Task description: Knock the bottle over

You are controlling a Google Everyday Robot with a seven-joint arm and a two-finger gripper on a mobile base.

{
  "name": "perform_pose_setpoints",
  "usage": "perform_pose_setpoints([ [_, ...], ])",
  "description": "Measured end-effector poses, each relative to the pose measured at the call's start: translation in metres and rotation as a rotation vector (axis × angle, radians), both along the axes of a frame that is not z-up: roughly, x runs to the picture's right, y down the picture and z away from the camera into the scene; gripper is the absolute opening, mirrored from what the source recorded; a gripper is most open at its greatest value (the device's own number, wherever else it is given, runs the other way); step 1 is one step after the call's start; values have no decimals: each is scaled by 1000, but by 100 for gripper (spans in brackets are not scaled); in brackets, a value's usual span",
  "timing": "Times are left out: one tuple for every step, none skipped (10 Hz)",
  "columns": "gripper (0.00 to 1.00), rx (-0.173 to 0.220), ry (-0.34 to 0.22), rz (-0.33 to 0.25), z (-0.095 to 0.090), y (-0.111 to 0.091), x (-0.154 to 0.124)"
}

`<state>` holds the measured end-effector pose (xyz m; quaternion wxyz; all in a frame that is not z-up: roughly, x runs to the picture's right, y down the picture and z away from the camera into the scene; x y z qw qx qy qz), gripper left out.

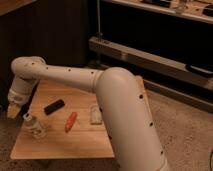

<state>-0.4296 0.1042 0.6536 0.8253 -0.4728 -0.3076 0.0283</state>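
Note:
The bottle (33, 125) is small and clear, with a whitish cap and a pale body. It stands upright near the front left corner of the wooden table (60, 142). My gripper (13, 111) hangs at the end of the white arm at the table's left edge. It is just left of the bottle and a little above it, with a small gap between them.
A black oblong object (54, 106), an orange-red object (71, 121) and a flat clear container (95, 114) lie in a row across the middle of the table. My white arm (115, 100) spans the table's right side. Dark metal shelving (150, 55) stands behind.

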Motion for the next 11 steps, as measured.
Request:
perform_pose_setpoints([
  [2,16,-18,-6,0,-1,3],
  [2,29,-32,-9,1,-1,7],
  [2,30,-29,-5,2,-2,9],
  [2,22,-15,4,1,-1,11],
  [2,12,1,16,1,0,14],
  [2,5,15,25,1,-1,17],
  [2,10,7,22,2,-1,18],
  [2,22,-11,12,2,0,18],
  [2,22,-11,15,2,0,19],
  [2,15,2,25,2,0,22],
  [2,5,16,35,2,1,25],
])
